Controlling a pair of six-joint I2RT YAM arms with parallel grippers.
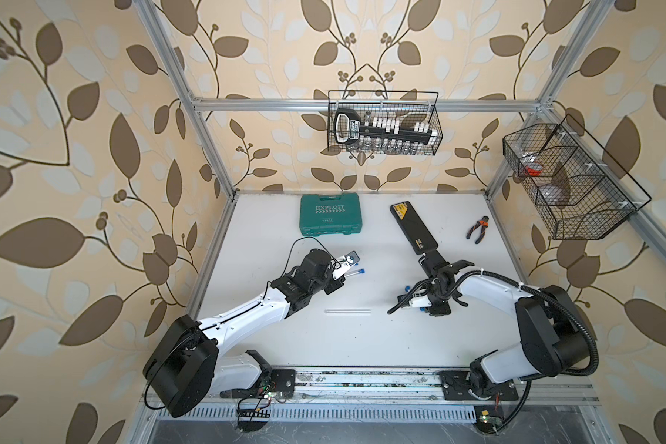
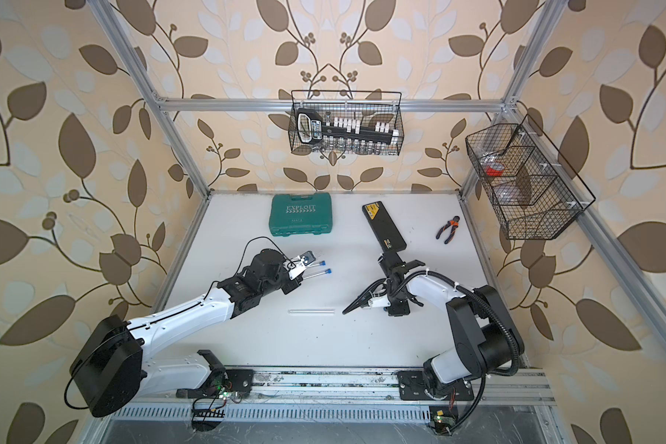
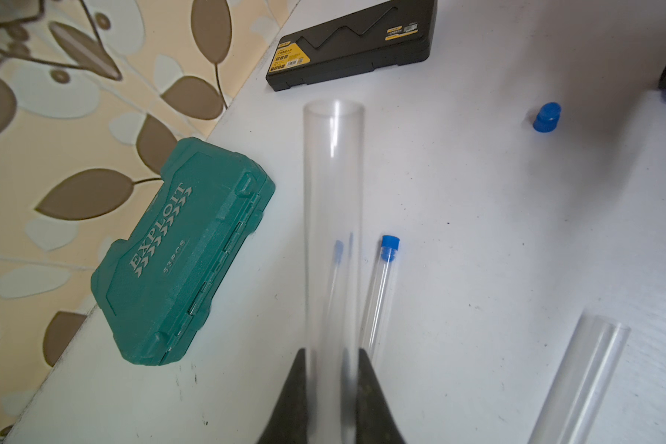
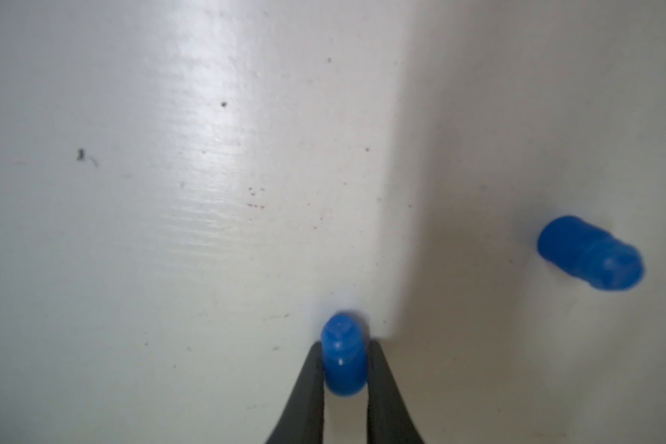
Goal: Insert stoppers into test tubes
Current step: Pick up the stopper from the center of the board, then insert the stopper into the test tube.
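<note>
A stopper (image 4: 343, 359) sits pinched between the right fingers (image 4: 308, 392); the left fingers (image 3: 293, 399) clamp an open test tube (image 3: 333, 215).

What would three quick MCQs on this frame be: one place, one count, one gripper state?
1. Where does the bare tube lie?
A. in a wire basket
B. flat on the table
C. atop the green case

2. How many stoppered tubes lie there too?
A. none
B. four
C. two

3. The left gripper is:
A. shut on an open tube
B. open, empty
C. shut on a stopper

Key:
1. B: both top views show it flat on the white top.
2. C: two blue-tipped tubes show there.
3. A: the left wrist view shows the fingers clamping that tube.
</note>
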